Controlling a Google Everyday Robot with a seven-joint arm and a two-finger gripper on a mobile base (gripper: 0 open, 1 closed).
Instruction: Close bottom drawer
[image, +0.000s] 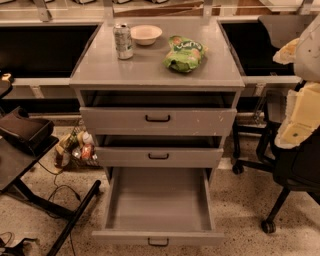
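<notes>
Grey bottom drawer (159, 200) stands pulled far out; pincer (300, 117) at right edge.

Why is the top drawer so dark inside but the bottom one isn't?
Camera view: the cabinet top overhangs the barely open top drawer, so its gap sits in shadow; the bottom drawer is pulled far out, so light reaches its tray. Camera view: the gripper shows pale at the right edge, clear of the drawers.

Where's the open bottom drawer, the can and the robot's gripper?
bottom drawer (157, 200): camera view, on its bare tray floor.
can (123, 41): camera view, upright on the cabinet top.
gripper (298, 120): camera view, at the right edge, on its pale body.
</notes>
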